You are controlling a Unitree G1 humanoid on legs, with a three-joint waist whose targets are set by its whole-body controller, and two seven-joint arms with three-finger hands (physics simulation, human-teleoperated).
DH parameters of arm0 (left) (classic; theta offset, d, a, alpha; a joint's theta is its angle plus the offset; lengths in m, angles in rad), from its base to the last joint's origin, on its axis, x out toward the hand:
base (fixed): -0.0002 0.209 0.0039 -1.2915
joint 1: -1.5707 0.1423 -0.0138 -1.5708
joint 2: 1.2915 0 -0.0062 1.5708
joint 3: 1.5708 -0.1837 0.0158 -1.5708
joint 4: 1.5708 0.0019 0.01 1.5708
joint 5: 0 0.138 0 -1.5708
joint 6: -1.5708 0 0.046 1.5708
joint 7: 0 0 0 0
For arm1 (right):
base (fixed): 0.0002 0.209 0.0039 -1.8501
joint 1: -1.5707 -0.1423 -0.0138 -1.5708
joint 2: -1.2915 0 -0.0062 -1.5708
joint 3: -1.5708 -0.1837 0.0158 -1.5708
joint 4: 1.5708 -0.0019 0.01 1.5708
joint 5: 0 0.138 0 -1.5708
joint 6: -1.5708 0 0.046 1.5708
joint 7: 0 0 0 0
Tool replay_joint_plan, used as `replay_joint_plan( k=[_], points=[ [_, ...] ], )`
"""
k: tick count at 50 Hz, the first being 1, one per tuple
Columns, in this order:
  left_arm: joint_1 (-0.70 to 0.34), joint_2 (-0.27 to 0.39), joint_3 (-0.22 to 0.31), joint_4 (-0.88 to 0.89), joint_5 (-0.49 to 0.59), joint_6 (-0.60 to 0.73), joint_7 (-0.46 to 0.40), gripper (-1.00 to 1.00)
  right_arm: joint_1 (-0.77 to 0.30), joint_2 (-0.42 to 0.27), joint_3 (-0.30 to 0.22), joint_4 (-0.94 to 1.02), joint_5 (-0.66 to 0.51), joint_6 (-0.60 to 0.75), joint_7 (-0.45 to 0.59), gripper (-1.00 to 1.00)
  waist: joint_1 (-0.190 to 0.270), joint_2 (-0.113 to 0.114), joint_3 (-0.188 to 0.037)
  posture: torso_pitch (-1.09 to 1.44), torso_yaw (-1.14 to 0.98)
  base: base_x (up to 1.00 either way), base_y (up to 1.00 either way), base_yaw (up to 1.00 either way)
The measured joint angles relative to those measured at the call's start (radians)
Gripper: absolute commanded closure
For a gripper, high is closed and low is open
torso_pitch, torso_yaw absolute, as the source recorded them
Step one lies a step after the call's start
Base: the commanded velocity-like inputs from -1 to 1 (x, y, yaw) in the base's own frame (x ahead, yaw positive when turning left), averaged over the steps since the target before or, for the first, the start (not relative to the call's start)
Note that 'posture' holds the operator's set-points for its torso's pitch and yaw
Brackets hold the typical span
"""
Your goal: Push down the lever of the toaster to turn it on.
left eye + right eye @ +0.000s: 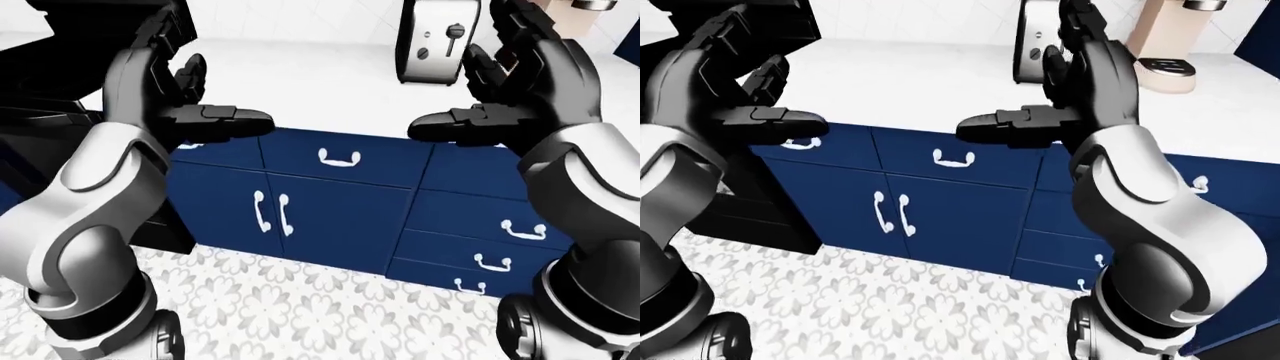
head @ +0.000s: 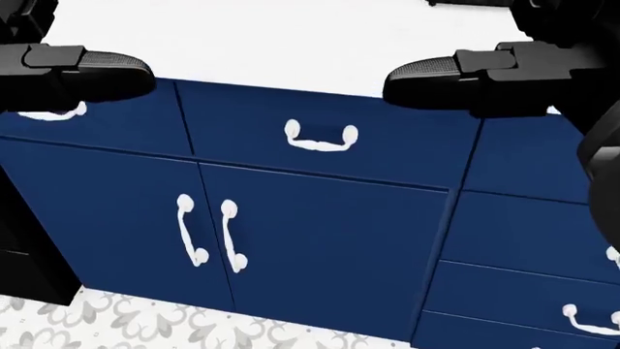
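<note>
Kitchen: white worktop (image 1: 300,82) over navy cabinets (image 1: 330,217) with white handles; toaster (image 1: 432,41) and coffee maker (image 1: 1165,45) at its far edge; patterned tile floor (image 1: 300,307).

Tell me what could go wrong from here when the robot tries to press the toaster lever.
1. The toaster stands far in on the white counter, and both hands are apart from it, so the robot may bump the blue cabinets while closing in.
2. The right hand partly hides the toaster in the right-eye view, so aiming could suffer.
3. The open fingers may hit the round knobs instead of the lever, which I cannot clearly see.
</note>
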State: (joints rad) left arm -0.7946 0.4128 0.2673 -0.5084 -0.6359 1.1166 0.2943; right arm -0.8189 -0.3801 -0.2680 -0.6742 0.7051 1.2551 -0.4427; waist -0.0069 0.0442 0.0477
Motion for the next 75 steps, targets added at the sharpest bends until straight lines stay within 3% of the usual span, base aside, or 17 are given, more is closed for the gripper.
replay_joint_plan(
  k=[1, 6, 15, 17, 21, 28, 35, 39, 41, 47, 51, 54, 57, 60, 68, 70, 75],
  points=[
    [-0.001, 0.002, 0.001, 0.001, 0.0, -0.001, 0.0, -1.0, -0.004, 0.0, 0.0, 0.001, 0.001, 0.001, -0.001, -1.0, 0.0, 0.023, -0.005, 0.0, 0.0, 0.11, 0.0, 0.0],
    [0.018, 0.004, 0.012, 0.019, 0.009, 0.013, 0.009, -1.0, 0.01, 0.012, 0.027, 0.006, 0.017, 0.018, 0.006, -1.0, 0.017, 0.008, -0.003, 0.0, 0.0, 0.11, 0.0, 0.0],
    [-0.001, 0.003, 0.011, -0.002, 0.002, 0.003, 0.009, -1.0, -0.004, 0.004, 0.01, -0.009, 0.013, 0.002, 0.002, -1.0, 0.019, -0.095, -0.011, 0.0, 0.0, 0.11, 0.0, 0.0],
    [0.009, -0.005, -0.006, 0.002, -0.003, 0.005, 0.005, -1.0, 0.009, 0.004, 0.001, -0.005, 0.009, 0.007, -0.003, -1.0, 0.007, -0.08, 0.005, 0.0, 0.0, 0.11, 0.0, 0.0],
    [0.007, -0.004, -0.015, 0.013, -0.014, 0.019, -0.002, -1.0, 0.007, 0.003, 0.002, 0.007, 0.003, 0.021, -0.009, -1.0, 0.006, -0.068, 0.0, 0.0, 0.0, 0.11, 0.0, 0.0],
    [-0.003, 0.006, 0.004, -0.009, -0.011, 0.003, 0.008, -1.0, -0.005, 0.003, 0.002, -0.008, 0.01, 0.004, -0.006, -1.0, 0.001, 0.02, -0.005, 0.0, 0.0, 0.11, 0.0, 0.0],
    [0.009, 0.006, 0.01, 0.012, 0.001, 0.018, 0.014, -1.0, 0.003, 0.007, 0.019, -0.002, 0.023, 0.018, 0.003, -1.0, 0.013, -0.017, -0.003, 0.0, 0.0, 0.11, 0.0, 0.0],
    [0.002, 0.01, 0.012, -0.001, -0.004, 0.002, 0.009, -1.0, -0.005, 0.004, 0.012, -0.012, 0.019, 0.005, 0.0, -1.0, 0.019, -0.062, -0.005, 0.0, 0.0, 0.1, 0.0, 0.0],
    [-0.004, 0.012, 0.013, 0.002, -0.004, 0.0, 0.009, -1.0, -0.006, 0.003, 0.013, -0.009, 0.017, 0.001, 0.0, -1.0, 0.021, -0.102, -0.012, 0.0, 0.0, 0.1, 0.0, 0.0],
    [0.006, -0.003, -0.014, 0.008, -0.021, 0.022, 0.004, -1.0, 0.008, 0.0, 0.001, 0.004, 0.005, 0.018, -0.008, -1.0, 0.005, -0.078, -0.003, 0.0, 0.0, 0.1, 0.0, 0.0],
    [-0.003, 0.004, 0.001, -0.006, -0.02, 0.015, 0.01, -1.0, 0.0, -0.001, 0.003, -0.008, 0.009, 0.011, -0.005, -1.0, 0.006, -0.033, 0.003, 0.0, 0.0, 0.09, 0.0, 0.0],
    [-0.004, 0.007, 0.001, -0.003, -0.015, 0.002, 0.009, -1.0, -0.003, -0.001, 0.005, -0.004, 0.008, 0.007, -0.004, -1.0, 0.0, 0.022, -0.003, 0.0, 0.0, 0.09, 0.0, 0.0],
    [0.012, 0.008, 0.012, 0.004, -0.01, 0.008, 0.014, -1.0, 0.008, 0.012, 0.022, -0.003, 0.014, 0.014, 0.001, -1.0, 0.016, 0.007, 0.007, 0.0, 0.0, 0.09, 0.0, 0.0],
    [0.011, 0.008, 0.012, 0.013, -0.005, 0.022, 0.021, -1.0, 0.006, 0.01, 0.026, 0.001, 0.022, 0.024, 0.006, -1.0, 0.017, -0.004, -0.004, 0.0, 0.0, 0.09, 0.0, 0.0],
    [-0.001, 0.008, 0.008, -0.004, -0.01, 0.001, 0.016, -1.0, -0.004, 0.003, 0.012, -0.013, 0.014, 0.007, 0.002, -1.0, 0.018, -0.096, -0.01, 0.0, 0.0, 0.09, 0.0, 0.0],
    [0.009, -0.002, -0.006, -0.003, -0.014, 0.006, 0.013, -1.0, 0.01, 0.002, 0.003, -0.008, 0.009, 0.011, 0.0, -1.0, 0.006, -0.08, 0.004, 0.0, 0.0, 0.09, 0.0, 0.0],
    [0.005, 0.0, -0.013, 0.002, -0.023, 0.019, 0.006, -1.0, 0.003, 0.0, 0.001, 0.0, 0.001, 0.023, -0.006, -1.0, 0.008, -0.06, 0.001, 0.0, 0.0, 0.08, 0.0, 0.0]
  ],
)
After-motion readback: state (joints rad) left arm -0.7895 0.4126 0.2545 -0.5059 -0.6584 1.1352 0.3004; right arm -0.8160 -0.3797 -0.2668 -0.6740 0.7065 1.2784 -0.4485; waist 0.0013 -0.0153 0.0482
